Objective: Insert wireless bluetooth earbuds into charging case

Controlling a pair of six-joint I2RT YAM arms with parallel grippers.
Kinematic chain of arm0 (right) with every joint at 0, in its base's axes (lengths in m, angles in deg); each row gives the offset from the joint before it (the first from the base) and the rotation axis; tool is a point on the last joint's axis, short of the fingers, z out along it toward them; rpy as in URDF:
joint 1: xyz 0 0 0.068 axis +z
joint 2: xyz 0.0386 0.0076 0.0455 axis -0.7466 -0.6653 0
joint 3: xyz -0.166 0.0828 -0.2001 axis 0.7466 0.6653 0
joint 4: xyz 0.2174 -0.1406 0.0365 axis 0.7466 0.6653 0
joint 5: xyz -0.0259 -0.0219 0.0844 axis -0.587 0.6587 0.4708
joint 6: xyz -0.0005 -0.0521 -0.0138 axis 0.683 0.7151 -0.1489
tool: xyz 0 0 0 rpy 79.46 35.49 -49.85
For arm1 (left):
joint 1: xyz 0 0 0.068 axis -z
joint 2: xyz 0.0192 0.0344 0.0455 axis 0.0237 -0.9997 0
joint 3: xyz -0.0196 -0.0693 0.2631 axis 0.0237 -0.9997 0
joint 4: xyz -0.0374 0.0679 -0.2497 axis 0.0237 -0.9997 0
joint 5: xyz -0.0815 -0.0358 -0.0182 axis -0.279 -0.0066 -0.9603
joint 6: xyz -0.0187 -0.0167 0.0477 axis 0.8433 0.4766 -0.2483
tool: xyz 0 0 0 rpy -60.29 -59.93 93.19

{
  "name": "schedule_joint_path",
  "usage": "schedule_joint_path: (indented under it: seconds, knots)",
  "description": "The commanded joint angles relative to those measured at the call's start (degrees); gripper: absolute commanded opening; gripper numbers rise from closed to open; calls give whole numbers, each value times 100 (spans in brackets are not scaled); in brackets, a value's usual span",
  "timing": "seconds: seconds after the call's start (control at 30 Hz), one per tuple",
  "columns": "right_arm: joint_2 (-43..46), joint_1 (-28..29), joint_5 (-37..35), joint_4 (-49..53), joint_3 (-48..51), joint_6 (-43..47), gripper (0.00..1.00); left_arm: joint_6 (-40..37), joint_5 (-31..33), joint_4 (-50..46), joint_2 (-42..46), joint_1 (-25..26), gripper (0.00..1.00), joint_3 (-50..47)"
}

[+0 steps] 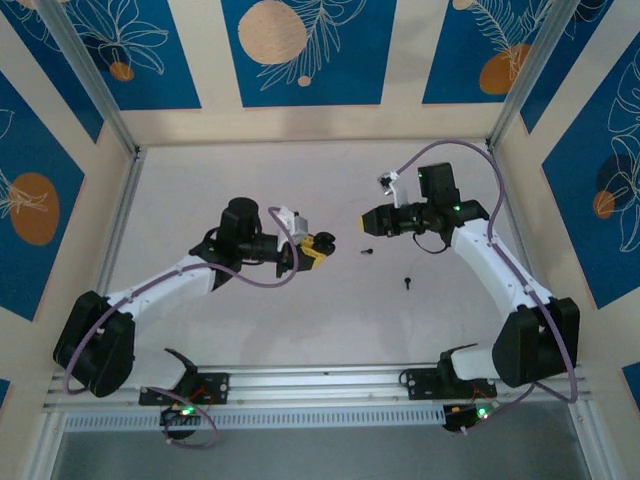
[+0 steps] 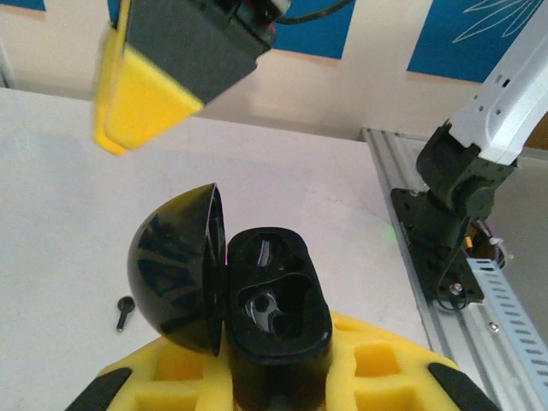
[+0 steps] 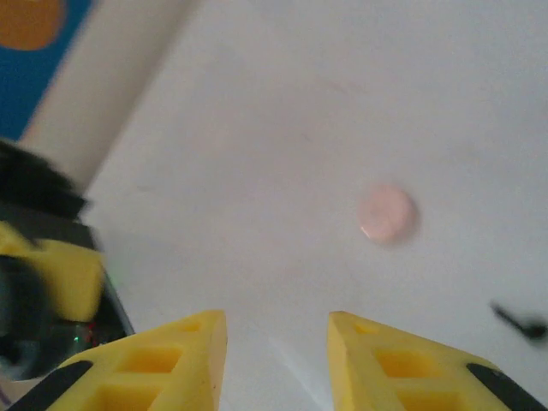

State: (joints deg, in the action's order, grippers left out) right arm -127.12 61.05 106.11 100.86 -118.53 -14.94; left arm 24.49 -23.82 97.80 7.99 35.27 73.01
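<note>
Earbuds, 2 tiny black stemmed bits, lie loose; left hand clamps open case, right hand gapes.

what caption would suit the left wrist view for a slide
Open charging case held in the left gripper, lid swung wide, one earbud lying on the table beside it

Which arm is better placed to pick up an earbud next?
The right arm. The right gripper is open and empty, near one loose earbud. The left gripper is shut on the open charging case, so it is not free.
</note>
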Motion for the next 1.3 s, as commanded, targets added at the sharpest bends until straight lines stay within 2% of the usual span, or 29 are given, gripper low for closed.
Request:
schedule_joint_path:
  seconds: [0.0,0.1,0.27,0.63,0.83,1.27]
  knots:
    - [-324,-165,-1213,1457,-73,-689,35,-331,104,-140,-136,56,18,-97]
    - [-648,-266,-1814,1927,17,-991,34,-368,114,-146,-200,71,18,-113]
    - [-1220,-495,-2370,2170,241,-1258,35,-426,111,-163,-231,67,18,-118]
    - [-2226,-589,-2823,2184,55,-1213,34,-485,130,-295,-227,65,18,-97]
    - [-2428,-588,-3042,2240,-17,-1159,32,-472,122,-352,-225,71,18,-80]
    - [-2690,-475,-3045,2179,-61,-1110,27,-474,164,-525,-170,76,18,-53]
